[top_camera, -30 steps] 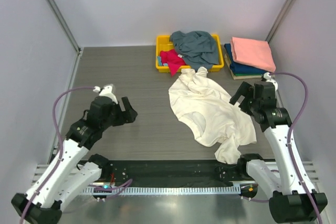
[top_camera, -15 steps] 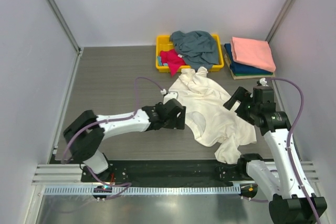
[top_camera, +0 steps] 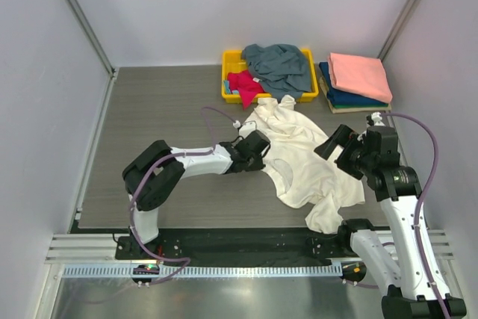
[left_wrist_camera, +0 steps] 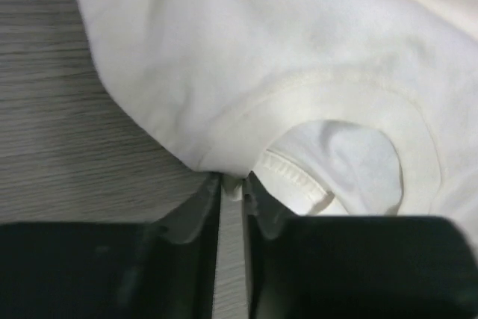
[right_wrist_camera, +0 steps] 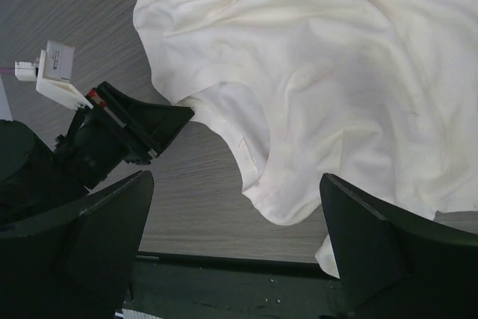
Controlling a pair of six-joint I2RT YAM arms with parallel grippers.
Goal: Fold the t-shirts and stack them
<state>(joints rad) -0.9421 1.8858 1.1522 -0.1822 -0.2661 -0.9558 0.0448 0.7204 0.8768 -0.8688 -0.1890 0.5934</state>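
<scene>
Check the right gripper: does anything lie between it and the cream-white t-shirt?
Nothing visible does. The right gripper hangs open above the right side of the cream-white t-shirt, with only bare cloth below it in its wrist view. The left gripper pinches the shirt's opposite edge near the collar, clear of that path.

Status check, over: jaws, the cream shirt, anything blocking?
Left gripper jaws shut on the cream-white t-shirt at the neckline. Right gripper open, holding nothing. Shirt crumpled, unfolded; far end at the yellow bin.
</scene>
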